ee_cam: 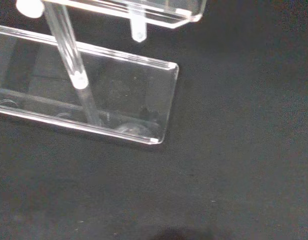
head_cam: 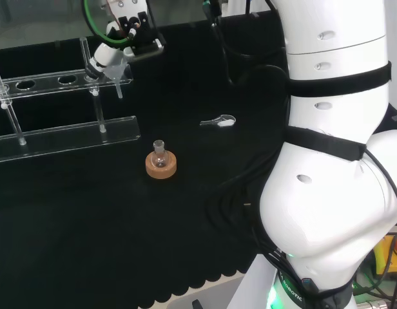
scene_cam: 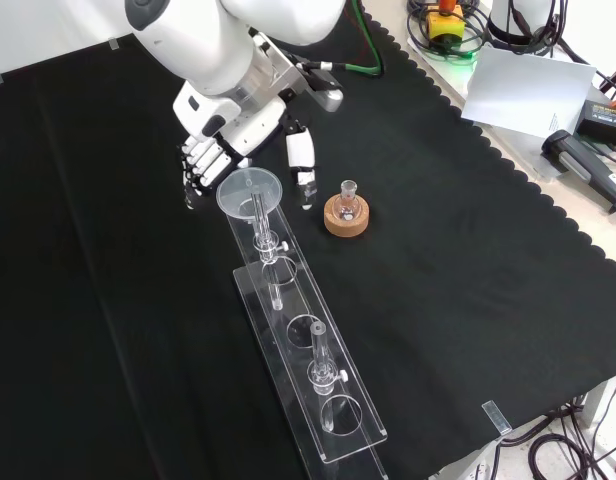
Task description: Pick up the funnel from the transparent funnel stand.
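Front view places the funnel (scene_cam: pixel 250 192) in the upper-left centre of the frame, seated in the end hole of the transparent funnel stand (scene_cam: pixel 333 395), with its wide clear bowl above the top rail and its stem dropping through towards the base plate. We see the hand (scene_cam: pixel 210 158) just above and to the left of the bowl, its fingers (scene_cam: pixel 197 172) curled behind the rim and its thumb (scene_cam: pixel 303 160) reaching down on the right side; whether any of them touches the funnel we cannot tell, so we treat the funnel as bracketed, not yet clamped. In the head view the hand (head_cam: pixel 124 40) sits at the upper left of the frame over the right end of the stand (head_cam: pixel 69 134), and the funnel (head_cam: pixel 111 72) shows there with its stem pointing down below the rail. The wrist view shows the stem tip (ee_cam: pixel 138 33) poking through the top rail (ee_cam: pixel 159 14) above the base plate. A small flask on a cork ring (scene_cam: pixel 346 214) stands near the thumb, to the right in the front view. To do this step well, we judge that the fingers and thumb should close on opposite sides of the bowl, and the lift should run straight up along the stem until the tip clears the rail, so that the stand is not dragged or tipped.
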`<action>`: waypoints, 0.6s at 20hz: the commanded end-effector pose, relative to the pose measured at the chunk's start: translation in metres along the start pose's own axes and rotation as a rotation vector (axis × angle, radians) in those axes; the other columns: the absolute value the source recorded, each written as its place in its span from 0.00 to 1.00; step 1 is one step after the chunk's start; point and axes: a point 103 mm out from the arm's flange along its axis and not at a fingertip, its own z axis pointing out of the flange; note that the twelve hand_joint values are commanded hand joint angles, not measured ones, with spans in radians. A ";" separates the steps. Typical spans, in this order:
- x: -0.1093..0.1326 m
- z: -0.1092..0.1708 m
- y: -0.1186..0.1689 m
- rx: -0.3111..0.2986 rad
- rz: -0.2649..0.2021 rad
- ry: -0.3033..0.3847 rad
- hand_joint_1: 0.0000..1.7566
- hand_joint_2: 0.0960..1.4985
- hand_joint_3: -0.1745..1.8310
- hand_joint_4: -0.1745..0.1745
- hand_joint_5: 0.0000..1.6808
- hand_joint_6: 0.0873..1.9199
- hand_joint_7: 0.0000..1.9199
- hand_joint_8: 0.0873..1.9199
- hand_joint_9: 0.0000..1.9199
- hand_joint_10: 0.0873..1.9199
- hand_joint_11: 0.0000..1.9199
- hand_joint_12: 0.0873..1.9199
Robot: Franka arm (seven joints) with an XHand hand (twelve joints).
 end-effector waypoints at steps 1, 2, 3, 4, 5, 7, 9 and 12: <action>0.002 0.001 0.004 0.006 0.016 -0.021 0.22 0.42 0.09 0.31 0.00 0.00 0.02 0.25 0.00 0.35 0.00 0.45; 0.007 0.001 0.004 0.008 0.016 -0.023 0.22 0.42 0.09 0.31 0.00 0.00 0.02 0.26 0.00 0.35 0.00 0.45; 0.008 0.000 0.004 0.009 0.016 -0.021 0.22 0.42 0.09 0.31 0.00 0.00 0.02 0.26 0.00 0.35 0.00 0.45; 0.008 0.000 0.004 0.009 0.014 -0.018 0.22 0.42 0.09 0.31 0.00 0.00 0.02 0.26 0.00 0.35 0.00 0.45; 0.009 0.000 0.004 0.008 0.013 -0.017 0.22 0.42 0.09 0.31 0.00 0.00 0.02 0.26 0.00 0.35 0.00 0.45; 0.008 0.001 0.004 0.005 0.004 -0.030 0.22 0.42 0.09 0.31 0.00 0.00 0.02 0.26 0.00 0.36 0.00 0.45; 0.005 0.002 0.004 0.003 0.002 -0.029 0.22 0.42 0.09 0.31 0.00 0.00 0.02 0.26 0.00 0.36 0.00 0.45; -0.008 0.006 0.004 -0.003 0.006 -0.009 0.22 0.42 0.09 0.31 0.00 0.00 0.03 0.26 0.00 0.37 0.00 0.46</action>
